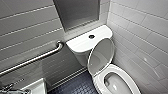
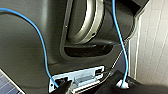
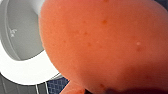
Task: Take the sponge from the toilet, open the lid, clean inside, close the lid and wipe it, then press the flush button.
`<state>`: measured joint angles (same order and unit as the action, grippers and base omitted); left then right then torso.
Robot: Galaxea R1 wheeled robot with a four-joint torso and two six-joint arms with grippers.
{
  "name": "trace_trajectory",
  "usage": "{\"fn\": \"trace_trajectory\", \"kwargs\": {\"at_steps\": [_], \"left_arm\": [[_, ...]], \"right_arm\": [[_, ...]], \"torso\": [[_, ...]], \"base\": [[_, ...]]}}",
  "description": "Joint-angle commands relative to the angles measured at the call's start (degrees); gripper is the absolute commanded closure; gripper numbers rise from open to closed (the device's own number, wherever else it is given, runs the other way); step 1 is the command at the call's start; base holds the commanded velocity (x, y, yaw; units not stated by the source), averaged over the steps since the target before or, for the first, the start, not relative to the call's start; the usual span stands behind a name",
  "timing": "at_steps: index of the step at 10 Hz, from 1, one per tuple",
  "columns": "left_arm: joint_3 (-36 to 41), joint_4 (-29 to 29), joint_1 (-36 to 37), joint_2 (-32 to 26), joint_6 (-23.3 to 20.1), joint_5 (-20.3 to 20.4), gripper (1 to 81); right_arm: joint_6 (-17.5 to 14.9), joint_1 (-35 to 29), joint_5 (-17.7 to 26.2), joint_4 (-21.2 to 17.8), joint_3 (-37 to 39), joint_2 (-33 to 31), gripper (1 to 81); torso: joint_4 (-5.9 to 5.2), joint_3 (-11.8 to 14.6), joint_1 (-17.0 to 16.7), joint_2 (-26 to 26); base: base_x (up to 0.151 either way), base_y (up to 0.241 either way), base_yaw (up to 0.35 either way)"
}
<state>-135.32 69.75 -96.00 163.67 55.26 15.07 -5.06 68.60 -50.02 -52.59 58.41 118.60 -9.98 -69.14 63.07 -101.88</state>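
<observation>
Right gripper [image 3: 127,90] holds sponge [image 3: 105,42] above toilet [image 3: 22,67]

Sponge [image 3: 107,42] up close, toilet [image 3: 25,72] bkgd.

Pretty standard bathroom stuff: a metal grab bar [image 1: 37,58] slants along the grey tiled wall [image 1: 22,25], with a dark recessed panel [image 1: 77,12] higher up. The floor [image 1: 80,86] has small dark patterned tiles, and something white [image 1: 37,87] sits low beside the bar's wall.
</observation>
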Motion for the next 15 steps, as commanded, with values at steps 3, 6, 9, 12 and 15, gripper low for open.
{"fn": "trace_trajectory", "kwargs": {"at_steps": [3,6,9,12,15], "left_arm": [[0.31,1.44,-2.31,-0.62,-0.50,-2.15,1.0],[0.31,1.44,-2.31,-0.54,-0.50,-2.15,1.0],[0.31,1.26,-2.31,-0.62,-0.50,-2.15,1.0],[0.31,1.09,-2.31,-0.62,-0.42,-2.15,1.0],[0.14,0.73,-2.40,-0.62,-0.42,-2.15,1.0]], "right_arm": [[-4.23,-4.81,-1.93,6.19,-11.82,-2.21,81.1],[-18.55,-14.56,-2.10,-7.47,-14.99,1.21,81.1],[-22.27,-24.49,-1.23,-15.25,-11.32,7.01,81.1],[-24.20,-35.22,4.49,-25.08,-2.10,13.07,81.1],[-23.68,-39.36,14.54,-25.28,11.75,18.00,81.1]], "torso": [[0.00,0.00,0.00,0.00],[0.00,0.00,0.00,0.00],[0.00,0.00,0.00,0.00],[0.00,0.00,0.00,0.00],[0.00,-0.02,0.00,0.00]], "base": [[0.000,0.000,0.000],[0.000,0.000,0.000],[0.000,0.000,0.000],[0.000,0.000,0.000],[0.000,0.000,0.000]]}}
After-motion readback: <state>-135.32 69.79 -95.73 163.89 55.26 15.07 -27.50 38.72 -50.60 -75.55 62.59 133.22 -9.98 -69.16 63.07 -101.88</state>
